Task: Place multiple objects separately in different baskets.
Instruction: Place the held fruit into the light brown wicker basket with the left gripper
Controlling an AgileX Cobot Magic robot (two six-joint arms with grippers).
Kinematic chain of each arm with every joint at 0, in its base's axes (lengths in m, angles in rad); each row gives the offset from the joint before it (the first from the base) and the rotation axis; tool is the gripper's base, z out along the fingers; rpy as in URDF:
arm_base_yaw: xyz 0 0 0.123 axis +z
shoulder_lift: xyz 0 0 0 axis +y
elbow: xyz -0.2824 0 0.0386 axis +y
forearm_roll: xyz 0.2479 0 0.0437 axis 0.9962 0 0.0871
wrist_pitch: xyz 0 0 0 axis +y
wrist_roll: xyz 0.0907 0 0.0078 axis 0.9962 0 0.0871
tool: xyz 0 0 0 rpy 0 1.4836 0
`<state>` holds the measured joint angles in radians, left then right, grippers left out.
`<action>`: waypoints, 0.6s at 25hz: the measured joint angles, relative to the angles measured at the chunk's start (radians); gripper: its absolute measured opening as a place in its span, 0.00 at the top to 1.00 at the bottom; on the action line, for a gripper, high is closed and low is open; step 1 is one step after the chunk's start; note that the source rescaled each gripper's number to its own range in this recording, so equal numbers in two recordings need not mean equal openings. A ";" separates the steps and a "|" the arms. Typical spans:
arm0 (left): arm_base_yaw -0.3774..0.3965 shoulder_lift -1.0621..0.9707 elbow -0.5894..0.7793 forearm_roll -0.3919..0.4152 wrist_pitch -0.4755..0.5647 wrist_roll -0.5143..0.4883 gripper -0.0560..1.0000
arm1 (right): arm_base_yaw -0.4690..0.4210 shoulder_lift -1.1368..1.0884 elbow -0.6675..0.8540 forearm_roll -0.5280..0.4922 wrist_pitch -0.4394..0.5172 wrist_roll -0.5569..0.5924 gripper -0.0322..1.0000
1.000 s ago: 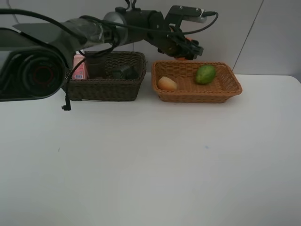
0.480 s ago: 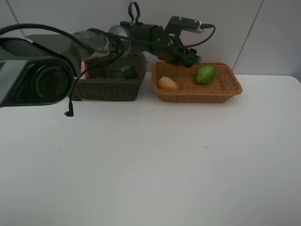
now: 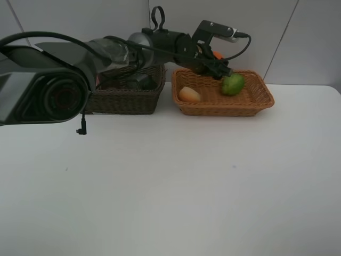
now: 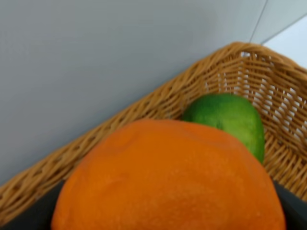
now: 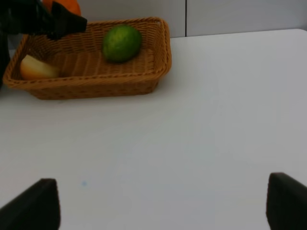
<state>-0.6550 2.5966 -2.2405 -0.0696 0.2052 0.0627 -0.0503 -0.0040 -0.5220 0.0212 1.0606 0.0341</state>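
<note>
Left gripper (image 3: 218,63) reaching across from the left, over the back edge of the light basket (image 3: 250,104), holding the orange (image 4: 168,177) between wide-set jaws. Orange filling most of the left wrist view, poised above the basket interior, just beside the green fruit (image 3: 233,84). Green fruit lying toward the far right part of the light basket; peach-like fruit (image 3: 189,95) resting at its near left corner, well apart from the green one. Dark basket (image 3: 128,100) standing just left of the light one, partly hidden behind the arm; contents hard to make out. Right gripper (image 5: 158,206) hanging over bare white table (image 3: 170,186), jaws spread wide, nothing between them.
</note>
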 joint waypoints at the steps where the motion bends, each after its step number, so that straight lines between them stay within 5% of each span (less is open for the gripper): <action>1: 0.000 0.000 0.000 0.000 -0.007 0.000 0.09 | 0.000 0.000 0.000 0.000 0.000 0.000 0.00; 15: -0.005 0.000 0.000 0.000 0.023 0.000 0.09 | 0.000 0.000 0.000 0.000 0.000 0.000 0.00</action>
<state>-0.6603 2.5966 -2.2405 -0.0693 0.2286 0.0627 -0.0503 -0.0040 -0.5220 0.0212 1.0606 0.0341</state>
